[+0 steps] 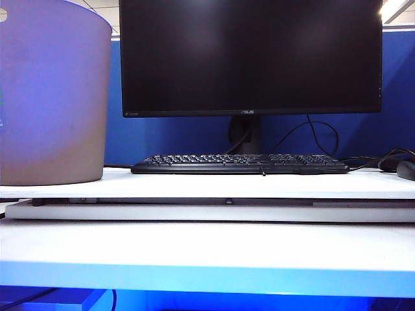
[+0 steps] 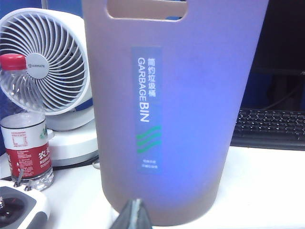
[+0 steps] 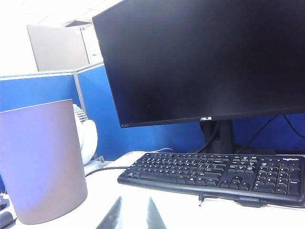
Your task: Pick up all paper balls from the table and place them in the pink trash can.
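Bin upright at table's far left, long axis vertical, mouth up, label facing the left gripper. No paper balls visible in any view, so judging collection done or nearly so; next move needs a check for leftovers. Left gripper clenched, empty, near bin base. Right gripper released, empty, before the keyboard.

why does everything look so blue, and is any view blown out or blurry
Exterior view: blue cast tints the table edge and bin. Left wrist view: bin label sharp, left gripper a dark blur, jaws together. Right wrist view: ceiling washed out white; right gripper blurred, jaws apart.
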You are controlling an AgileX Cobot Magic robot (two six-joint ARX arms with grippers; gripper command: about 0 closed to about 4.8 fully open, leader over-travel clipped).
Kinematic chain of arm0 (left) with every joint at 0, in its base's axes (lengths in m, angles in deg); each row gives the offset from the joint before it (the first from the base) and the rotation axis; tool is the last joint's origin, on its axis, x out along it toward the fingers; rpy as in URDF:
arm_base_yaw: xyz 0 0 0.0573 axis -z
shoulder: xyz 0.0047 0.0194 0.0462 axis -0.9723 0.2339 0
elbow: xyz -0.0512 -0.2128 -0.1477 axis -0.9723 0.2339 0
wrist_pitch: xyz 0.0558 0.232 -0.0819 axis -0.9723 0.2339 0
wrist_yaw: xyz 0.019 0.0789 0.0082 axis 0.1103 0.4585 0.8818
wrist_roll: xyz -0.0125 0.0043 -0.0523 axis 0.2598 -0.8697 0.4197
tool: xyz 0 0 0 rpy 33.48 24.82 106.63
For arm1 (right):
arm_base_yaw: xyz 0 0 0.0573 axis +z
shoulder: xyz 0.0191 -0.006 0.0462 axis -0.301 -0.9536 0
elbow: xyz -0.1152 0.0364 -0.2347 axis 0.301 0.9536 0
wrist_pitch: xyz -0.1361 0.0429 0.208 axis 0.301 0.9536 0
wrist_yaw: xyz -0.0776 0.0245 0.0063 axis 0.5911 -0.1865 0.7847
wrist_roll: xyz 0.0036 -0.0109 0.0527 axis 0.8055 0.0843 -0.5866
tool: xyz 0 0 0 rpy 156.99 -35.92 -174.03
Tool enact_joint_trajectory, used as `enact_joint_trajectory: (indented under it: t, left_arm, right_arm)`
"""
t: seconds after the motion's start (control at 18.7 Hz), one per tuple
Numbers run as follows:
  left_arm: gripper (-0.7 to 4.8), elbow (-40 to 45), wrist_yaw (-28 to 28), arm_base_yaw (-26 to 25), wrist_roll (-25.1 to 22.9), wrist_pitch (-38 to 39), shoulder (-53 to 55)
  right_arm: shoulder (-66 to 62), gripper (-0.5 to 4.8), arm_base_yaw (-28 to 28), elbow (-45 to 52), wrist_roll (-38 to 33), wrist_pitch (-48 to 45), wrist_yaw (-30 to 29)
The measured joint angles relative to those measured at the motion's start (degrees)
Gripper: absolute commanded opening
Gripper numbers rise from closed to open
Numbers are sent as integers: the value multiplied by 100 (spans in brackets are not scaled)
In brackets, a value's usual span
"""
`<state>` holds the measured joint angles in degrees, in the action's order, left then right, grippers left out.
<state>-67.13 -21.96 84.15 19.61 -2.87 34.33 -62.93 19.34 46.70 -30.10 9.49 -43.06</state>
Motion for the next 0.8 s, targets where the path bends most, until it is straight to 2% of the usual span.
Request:
enact_joint_trajectory:
  t: [0.8]
  left_arm:
    - [-5,0,0,-177,107,81,0]
  right_arm:
    - [0,63,4,0,0,0,0]
